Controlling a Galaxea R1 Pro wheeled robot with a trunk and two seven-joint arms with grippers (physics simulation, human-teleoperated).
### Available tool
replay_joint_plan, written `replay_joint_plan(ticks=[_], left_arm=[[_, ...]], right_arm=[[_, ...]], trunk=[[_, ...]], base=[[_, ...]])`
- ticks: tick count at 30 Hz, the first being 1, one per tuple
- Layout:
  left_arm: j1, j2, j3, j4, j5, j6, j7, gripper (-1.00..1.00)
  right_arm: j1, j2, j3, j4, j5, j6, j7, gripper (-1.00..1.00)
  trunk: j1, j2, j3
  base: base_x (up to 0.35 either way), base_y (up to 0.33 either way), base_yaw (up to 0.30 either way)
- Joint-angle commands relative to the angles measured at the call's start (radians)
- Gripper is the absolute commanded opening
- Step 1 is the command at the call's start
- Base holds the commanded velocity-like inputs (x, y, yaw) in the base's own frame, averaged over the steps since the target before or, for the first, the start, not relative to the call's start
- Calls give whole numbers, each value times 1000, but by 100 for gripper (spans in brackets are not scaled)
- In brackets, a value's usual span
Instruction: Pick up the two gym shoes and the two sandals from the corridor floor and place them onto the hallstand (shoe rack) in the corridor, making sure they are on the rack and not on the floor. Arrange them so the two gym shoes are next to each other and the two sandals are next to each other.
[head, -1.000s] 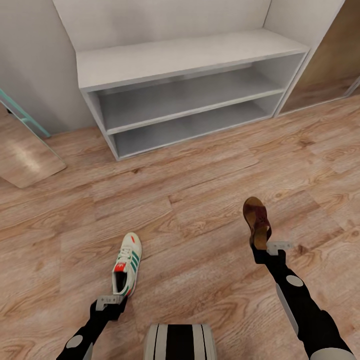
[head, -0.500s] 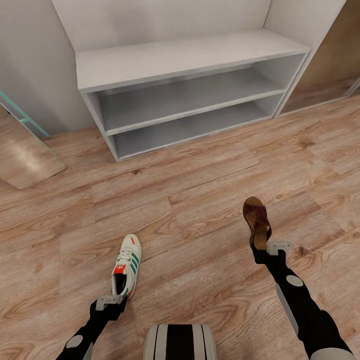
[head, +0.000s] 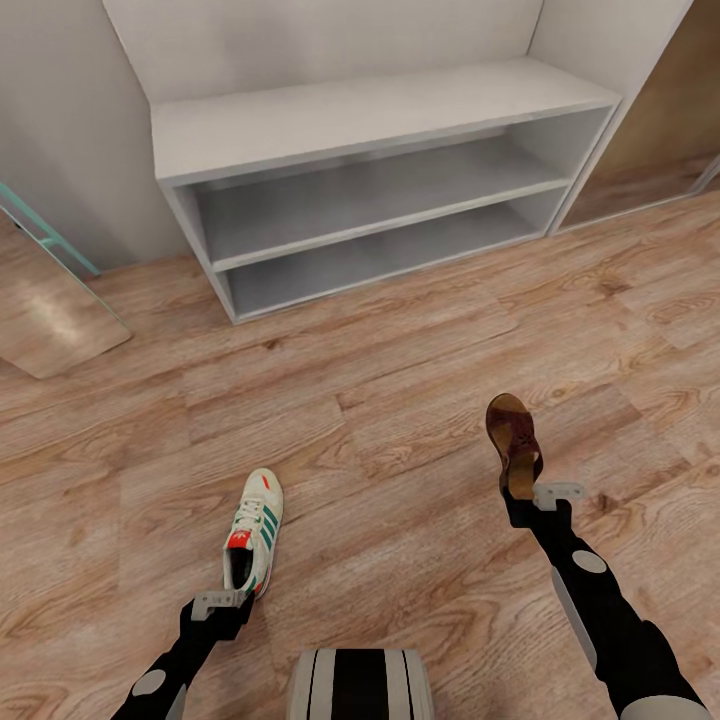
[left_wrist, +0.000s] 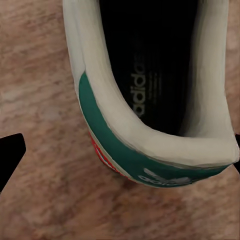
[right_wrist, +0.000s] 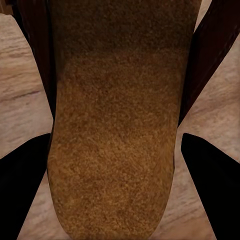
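my left hand (head: 232, 603) is open around a gym shoe's heel, near left on the corridor floor (head: 400, 400); my right hand (head: 528, 497) clasps a sandal (head: 513, 443); the hallstand (head: 370, 180) stands far ahead, well apart

Both arms (head: 600, 610) are glossy black with round grey discs at the joints and pale grey brackets at the wrists; the trunk (head: 360, 683) is grey with black stripes.

White gym shoe (head: 256, 528) with green stripes, dark brown sandal (head: 513, 444), pale grey hallstand (head: 380, 170)
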Motion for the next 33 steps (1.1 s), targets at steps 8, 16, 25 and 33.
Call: replay_joint_plan(ticks=[8, 16, 25, 33], left_arm=[[-1, -1, 9, 0, -7, -4, -7, 100], [-1, -1, 9, 0, -7, -4, -7, 100], [-1, -1, 11, 0, -7, -4, -7, -100], [-1, 0, 15, 0, -6, -4, -7, -100]], right_arm=[[0, 0, -2, -2, 4, 6, 5, -100], [0, 0, -2, -2, 4, 6, 5, -100], [0, 0, -2, -2, 4, 6, 5, -100], [0, 0, -2, -2, 4, 6, 5, -100]], trunk=[[0, 0, -1], [0, 0, -1], [0, 0, -1], [0, 0, -1]], base=[[96, 0, 0], [9, 0, 0], [0, 0, 0], [0, 0, 0]])
